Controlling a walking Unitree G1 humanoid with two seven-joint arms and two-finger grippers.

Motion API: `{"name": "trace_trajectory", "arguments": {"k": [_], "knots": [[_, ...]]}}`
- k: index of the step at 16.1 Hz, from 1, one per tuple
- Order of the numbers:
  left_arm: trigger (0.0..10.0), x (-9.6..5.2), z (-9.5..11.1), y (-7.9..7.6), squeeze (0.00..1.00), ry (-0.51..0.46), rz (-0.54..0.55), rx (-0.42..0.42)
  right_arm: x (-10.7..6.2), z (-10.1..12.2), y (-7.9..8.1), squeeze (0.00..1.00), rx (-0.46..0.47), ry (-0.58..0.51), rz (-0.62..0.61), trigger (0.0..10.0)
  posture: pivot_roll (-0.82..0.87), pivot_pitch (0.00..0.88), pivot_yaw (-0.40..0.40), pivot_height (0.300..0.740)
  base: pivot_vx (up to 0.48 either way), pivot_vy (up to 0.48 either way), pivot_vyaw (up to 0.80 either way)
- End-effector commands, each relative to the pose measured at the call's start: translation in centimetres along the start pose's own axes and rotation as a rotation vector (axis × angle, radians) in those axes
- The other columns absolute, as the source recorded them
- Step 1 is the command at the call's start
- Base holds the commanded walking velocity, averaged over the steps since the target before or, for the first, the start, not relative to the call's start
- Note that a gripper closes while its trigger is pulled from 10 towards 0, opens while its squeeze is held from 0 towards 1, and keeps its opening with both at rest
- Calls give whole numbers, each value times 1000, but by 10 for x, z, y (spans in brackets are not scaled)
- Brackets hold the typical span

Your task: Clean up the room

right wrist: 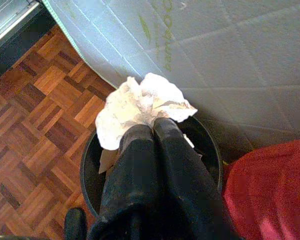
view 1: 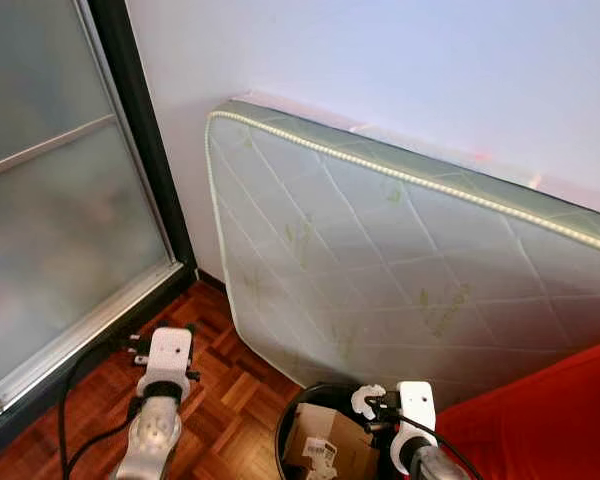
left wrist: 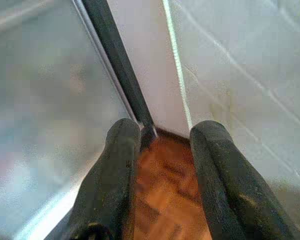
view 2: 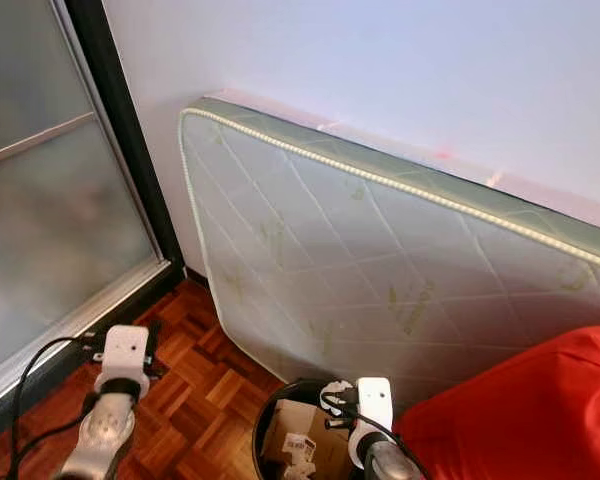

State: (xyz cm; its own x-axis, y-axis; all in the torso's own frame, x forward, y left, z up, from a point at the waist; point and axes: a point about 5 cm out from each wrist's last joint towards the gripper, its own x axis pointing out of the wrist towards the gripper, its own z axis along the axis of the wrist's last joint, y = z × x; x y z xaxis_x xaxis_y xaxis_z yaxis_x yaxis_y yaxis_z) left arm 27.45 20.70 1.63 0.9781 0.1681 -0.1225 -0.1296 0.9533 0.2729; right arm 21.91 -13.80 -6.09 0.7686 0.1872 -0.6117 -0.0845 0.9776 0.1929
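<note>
Two black fingers of the right gripper (right wrist: 152, 125) are pinched tight on a crumpled wad of white paper (right wrist: 140, 107), which hangs over the round black waste bin (right wrist: 90, 172) standing on the wooden parquet floor (right wrist: 35, 115). From where I stand the wad sits toward the bin's rim at about one o'clock rather than over its middle, so if the fingers part now, the light paper could catch the edge and tumble onto the floor; the bin already holds a brown cardboard box (view 1: 320, 435) that fills much of it, and the paper might bounce off that as well. A quilted white mattress with green edging (view 1: 380, 260) leans against the wall at twelve o'clock, just beside the bin, and a red fabric cushion or bedding (view 1: 550, 420) presses in at three o'clock, leaving the arm little room to swing. The right forearm reaches forward and low with its wrist tipped down over the bin. The left gripper (left wrist: 162, 150) is held out at nine o'clock above the floor, fingers parted with nothing between them, aimed at the corner where the frosted glass sliding door (view 1: 50, 200) meets the wall. I cannot tell whether the wad is touching the rim.
</note>
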Motion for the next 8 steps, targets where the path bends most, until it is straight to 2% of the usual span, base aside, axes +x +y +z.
{"name": "trace_trajectory", "arguments": {"k": [1, 3, 5, 8], "knots": [[10000, -1, -16, -1, 0, 140, -13, -28, -1, -2, -1, 0, 2, 12, -4, 10000, -21, 0, -45, 740, 0, 0, 0], [10000, -8, -39, 1, 0, 341, 0, -88, -1, -2, -2, 0, 2, 12, -6, 10000, -22, 0, -45, 740, 0, 0, 0], [10000, -20, -57, -2, 0, 478, -11, -113, -1, -2, -2, 0, 2, 12, -7, 10000, -22, 1, -46, 740, 0, 0, 0], [10000, -35, -71, -11, 0, 548, -50, -92, -1, -2, -2, 0, 2, 12, -7, 10000, -28, 5, -45, 740, 0, 0, 0]]}}
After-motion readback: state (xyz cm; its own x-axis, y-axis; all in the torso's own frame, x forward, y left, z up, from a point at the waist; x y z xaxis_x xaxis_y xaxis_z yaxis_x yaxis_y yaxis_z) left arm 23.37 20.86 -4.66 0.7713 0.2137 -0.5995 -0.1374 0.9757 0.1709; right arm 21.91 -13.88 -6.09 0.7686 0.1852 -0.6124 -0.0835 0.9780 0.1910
